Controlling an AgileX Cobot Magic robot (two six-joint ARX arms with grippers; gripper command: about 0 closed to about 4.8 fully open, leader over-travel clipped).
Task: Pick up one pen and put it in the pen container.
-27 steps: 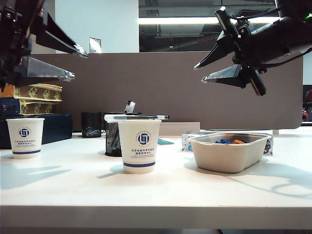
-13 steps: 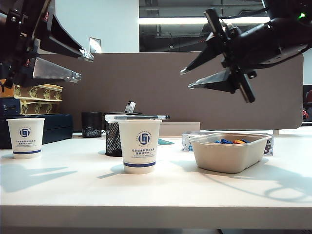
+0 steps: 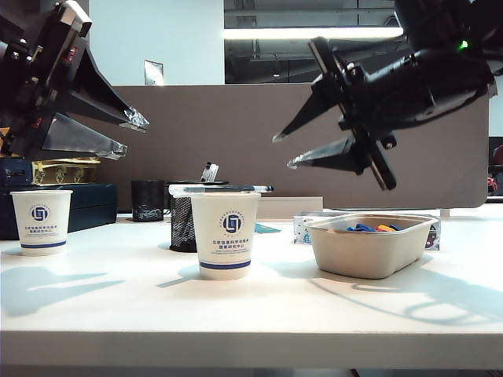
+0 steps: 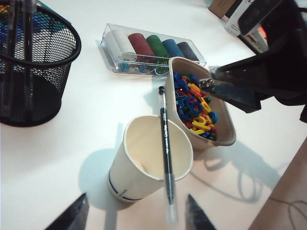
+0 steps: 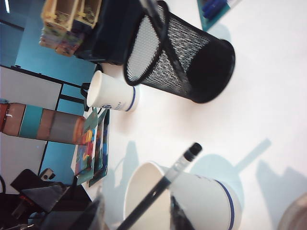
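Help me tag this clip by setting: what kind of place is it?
Probably an office or lab desk: a white table against a partition panel, with a mesh pen container and printed paper cups.

Black wire-mesh pen container (image 4: 33,72), clear-and-black pen (image 4: 166,152), white blue-banded paper cup (image 3: 225,234).

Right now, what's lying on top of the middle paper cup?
A pen lies across the rim of the middle paper cup, both ends sticking out past it. The cup looks empty inside, though its bottom isn't fully visible.
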